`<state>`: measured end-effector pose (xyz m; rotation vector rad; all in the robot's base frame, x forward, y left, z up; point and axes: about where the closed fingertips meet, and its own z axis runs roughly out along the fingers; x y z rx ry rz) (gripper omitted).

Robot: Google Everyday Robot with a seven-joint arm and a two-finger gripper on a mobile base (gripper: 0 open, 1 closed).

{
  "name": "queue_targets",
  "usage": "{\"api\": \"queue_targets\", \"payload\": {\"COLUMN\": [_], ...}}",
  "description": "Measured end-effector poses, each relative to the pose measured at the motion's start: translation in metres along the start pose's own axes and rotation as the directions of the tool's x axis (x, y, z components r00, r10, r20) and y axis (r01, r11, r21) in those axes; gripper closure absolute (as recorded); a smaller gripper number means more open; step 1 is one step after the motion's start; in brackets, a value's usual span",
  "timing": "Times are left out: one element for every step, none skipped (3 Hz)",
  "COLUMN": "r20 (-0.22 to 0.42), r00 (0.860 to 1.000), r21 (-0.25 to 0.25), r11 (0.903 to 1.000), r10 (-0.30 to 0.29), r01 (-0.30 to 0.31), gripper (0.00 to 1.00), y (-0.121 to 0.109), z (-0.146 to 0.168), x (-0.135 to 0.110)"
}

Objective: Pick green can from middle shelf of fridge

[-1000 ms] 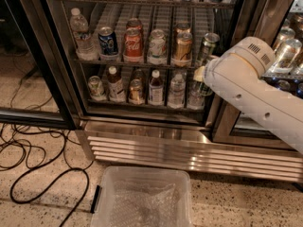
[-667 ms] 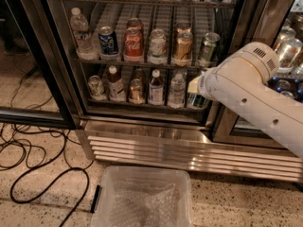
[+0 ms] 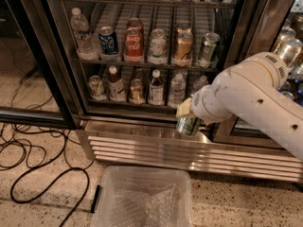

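Note:
The green can is dark green with a silver top. It hangs in my gripper just below the white wrist, in front of the fridge's louvred base grille. A pale finger shows above the can; the rest of the gripper is hidden by the arm. The fridge stands open at the front. Its middle shelf holds a water bottle, a blue can, a red can, a white-and-green can, a gold can, and a greenish can leaning at the right end.
The lower rack holds small bottles and cans. A clear plastic bin lined with bubble wrap sits on the floor below the gripper. Black cables lie on the floor at left. More cans stand behind the right-hand glass door.
My arm has moved down and out from the lower right of the fridge opening. The can in the gripper now sits lower, in front of the base grille.

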<state>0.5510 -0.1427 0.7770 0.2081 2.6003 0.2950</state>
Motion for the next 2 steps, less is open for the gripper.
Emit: {"api": "queue_targets", "payload": {"r20": [-0.095, -0.104], "r00": [0.995, 0.994], "r21": [-0.062, -0.069], "r11": [0.9978, 0.9972], "r10": [0.017, 0.021], "r01": [-0.023, -0.028], "gripper": [1.00, 1.00], "y": [0.0109, 0.0130], "z": [-0.0031, -0.0031], "x": [0.0266, 0.0289]}}
